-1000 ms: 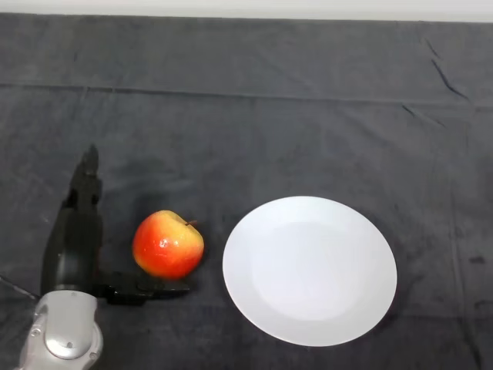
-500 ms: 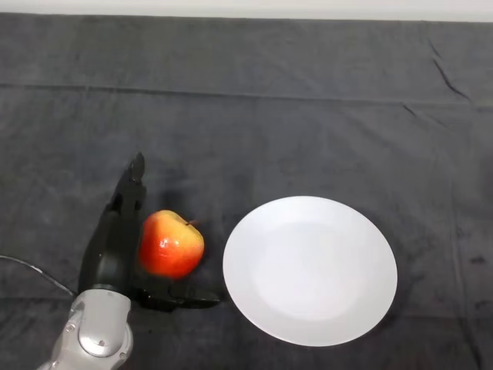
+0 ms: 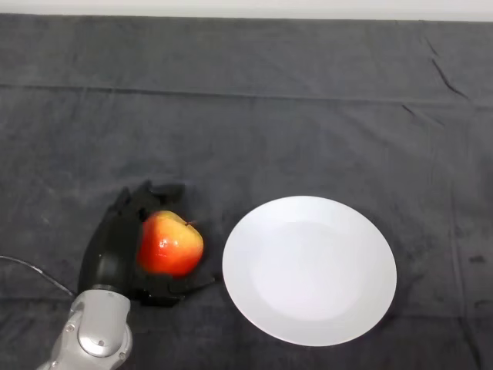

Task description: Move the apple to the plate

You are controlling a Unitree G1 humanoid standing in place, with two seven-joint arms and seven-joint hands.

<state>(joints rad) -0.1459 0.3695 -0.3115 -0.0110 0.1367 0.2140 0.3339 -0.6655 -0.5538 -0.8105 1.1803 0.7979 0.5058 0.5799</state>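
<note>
A red and yellow apple [image 3: 170, 244] rests on the dark cloth, just left of a round white plate [image 3: 310, 269]. My left hand [image 3: 115, 245] reaches in from the lower left and wraps the apple: its fingers [image 3: 154, 193] curl over the far side and the thumb [image 3: 181, 287] hooks under the near side. The apple is a short gap from the plate's left rim. The plate holds nothing.
The dark cloth [image 3: 269, 116] covers the whole table, with creases along the back and a fold at the far right. A pale strip of the table's far edge [image 3: 246, 8] shows at the top.
The hand slid right up against the apple, then its straight fingers curled over the apple's far side and the thumb closed beneath. The apple has barely shifted.
</note>
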